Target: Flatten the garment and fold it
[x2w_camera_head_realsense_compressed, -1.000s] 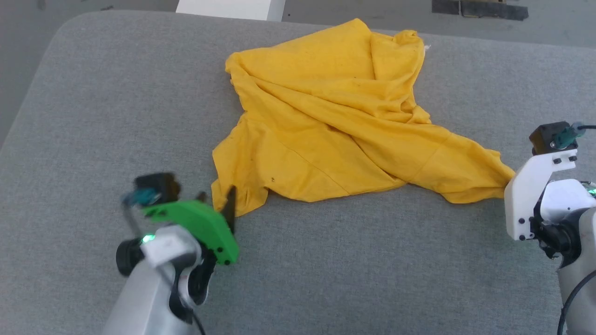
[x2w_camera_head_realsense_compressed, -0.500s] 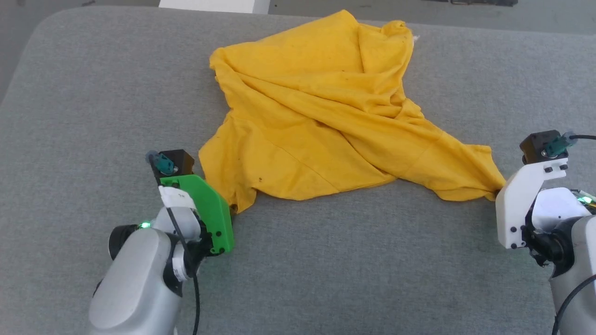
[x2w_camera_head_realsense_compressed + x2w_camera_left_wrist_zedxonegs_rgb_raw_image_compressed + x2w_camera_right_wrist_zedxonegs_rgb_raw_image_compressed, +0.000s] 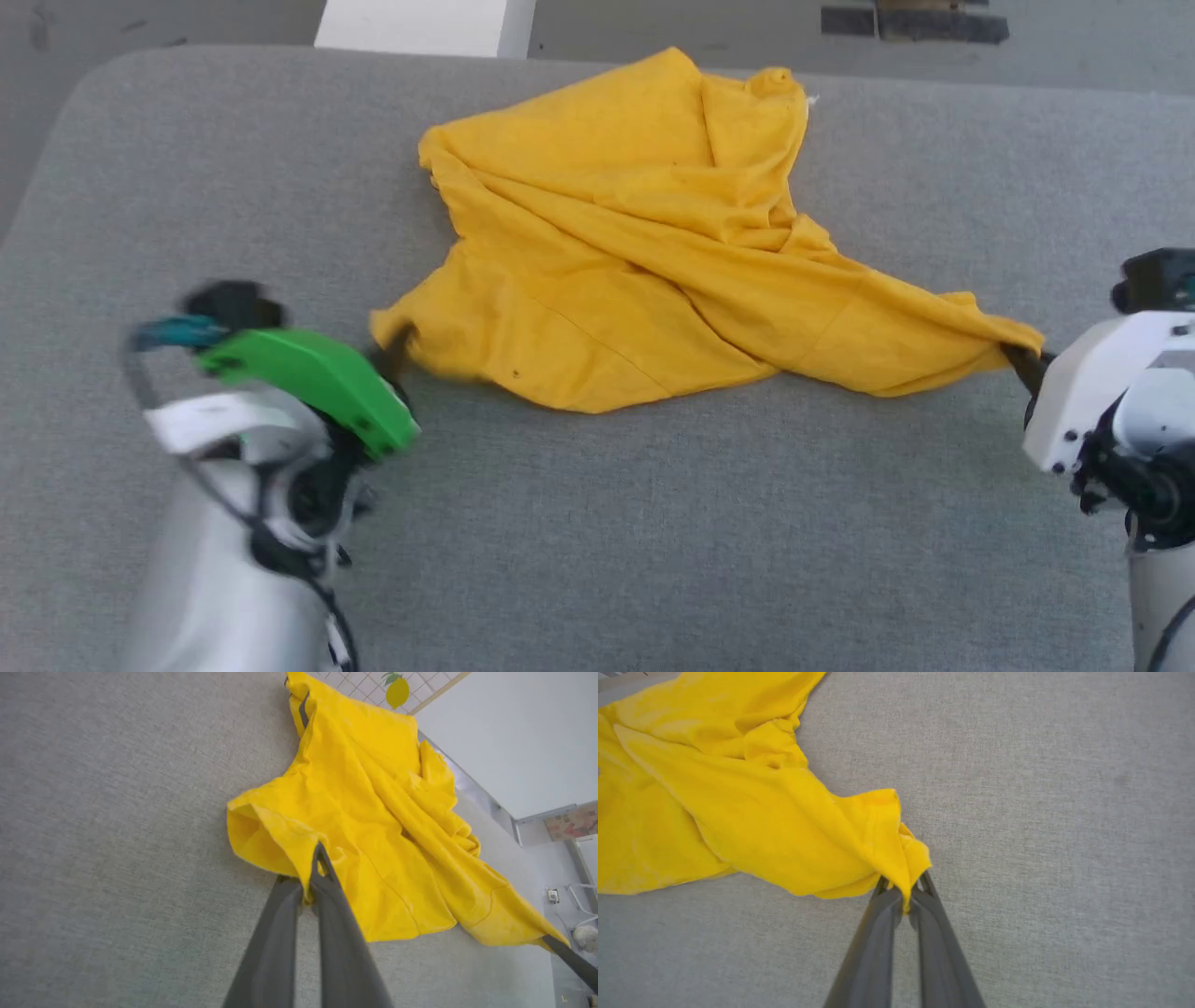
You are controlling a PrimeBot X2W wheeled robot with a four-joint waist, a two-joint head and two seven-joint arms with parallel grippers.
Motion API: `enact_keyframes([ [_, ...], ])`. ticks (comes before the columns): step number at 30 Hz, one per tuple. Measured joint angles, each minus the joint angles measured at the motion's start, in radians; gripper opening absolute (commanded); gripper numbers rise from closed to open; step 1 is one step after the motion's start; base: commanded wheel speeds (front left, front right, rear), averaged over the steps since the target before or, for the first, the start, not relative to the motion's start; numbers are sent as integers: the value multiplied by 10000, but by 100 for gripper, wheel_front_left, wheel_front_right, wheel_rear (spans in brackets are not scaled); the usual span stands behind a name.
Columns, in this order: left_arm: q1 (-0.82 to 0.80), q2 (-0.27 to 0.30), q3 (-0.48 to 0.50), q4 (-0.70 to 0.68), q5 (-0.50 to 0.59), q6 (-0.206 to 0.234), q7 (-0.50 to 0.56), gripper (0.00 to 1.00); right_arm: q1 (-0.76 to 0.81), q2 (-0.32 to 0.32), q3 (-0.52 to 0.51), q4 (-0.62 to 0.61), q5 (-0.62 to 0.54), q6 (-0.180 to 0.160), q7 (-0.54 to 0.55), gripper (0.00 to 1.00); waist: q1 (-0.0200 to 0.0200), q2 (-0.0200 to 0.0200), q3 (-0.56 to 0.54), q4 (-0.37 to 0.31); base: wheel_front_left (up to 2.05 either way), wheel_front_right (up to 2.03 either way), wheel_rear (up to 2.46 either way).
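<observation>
Head view: a mustard-yellow t-shirt (image 3: 635, 271) is seen lying on a grey padded surface (image 3: 653, 541), in the middle part and reaching toward the far edge. The cloth is not flat. It is gathered in long diagonal folds, and its far part is bunched into a raised heap. Two corners of the near edge are drawn out sideways, so that a rough triangle is formed. The corner at the robot's left is pinched by the left gripper (image 3: 392, 350), which is blurred in this view and is carried under a green cover. The corner at the robot's right is pinched by the right gripper (image 3: 1022, 359), which is carried under a white cover. In the left wrist view the two dark fingers (image 3: 327, 896) are shown pressed together, with a fold of the yellow hem caught between their tips and a little loose cloth curled up beside them. The other corner is seen far off at the lower right of that view, where it is held by a dark finger of the other arm. In the right wrist view the jaws are closed as well, and a small bunch of the cloth is clamped at their tips, just above the grey surface. A few small dark specks are seen on the cloth. Beyond the far edge of the surface a white object (image 3: 420, 26) is partly seen.
</observation>
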Motion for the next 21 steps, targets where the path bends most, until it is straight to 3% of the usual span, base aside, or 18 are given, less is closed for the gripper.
enact_keyframes([
  [5,-925,69,848,-454,-761,-40,-58,0,-866,201,-479,-755,1388,0,276,0,0,0,-215,65,0,0,0],
  [11,-4382,554,1373,502,-389,203,-692,0,-4545,681,-694,-591,2033,0,389,0,0,0,48,-36,0,0,0],
  [16,-7251,1158,1239,1946,533,148,-1676,0,-7865,1035,-924,708,2054,0,-184,0,0,0,339,-337,0,0,0],
  [21,-8695,1582,932,3277,1308,353,-2186,0,-9963,1193,-1277,2556,848,0,-1590,0,0,0,641,-664,0,0,0],
])
